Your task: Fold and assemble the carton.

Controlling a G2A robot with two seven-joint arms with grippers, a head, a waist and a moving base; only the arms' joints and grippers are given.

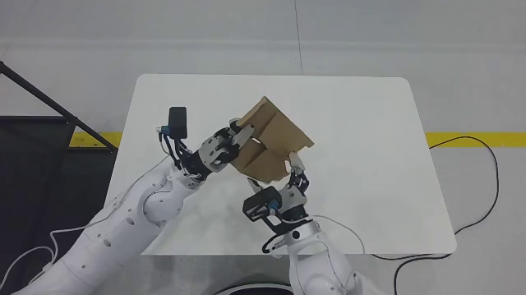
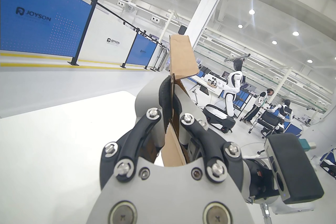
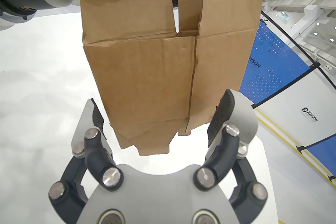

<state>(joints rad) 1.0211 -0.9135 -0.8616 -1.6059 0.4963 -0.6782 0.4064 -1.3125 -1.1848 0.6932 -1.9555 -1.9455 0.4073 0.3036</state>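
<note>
While the left gripper (image 1: 233,141) is pinching one edge of the carton (image 1: 275,140) over the table (image 1: 370,122), seemingly steadying it for folding, the right gripper (image 1: 292,172) is sitting just beside the opposite end.

Left wrist: pads (image 2: 165,96) are pressing on cardboard, with the panels beyond cut off.

Right wrist: wide-open fingers (image 3: 227,109) are straddling the bottom flaps (image 3: 147,141) without touching them. The interior is hidden.

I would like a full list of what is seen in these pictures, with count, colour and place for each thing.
carton: one, brown, held over the table
table: one, white, under both arms
cable: one, black, on the floor beside the table
floor lines: two, yellow, on the grey floor
wall panels: several, blue, in the room behind
left pincer: one, grey and black, shut on a carton flap
right pincer: one, grey and black, open, its fingers either side of the carton's other end
</note>
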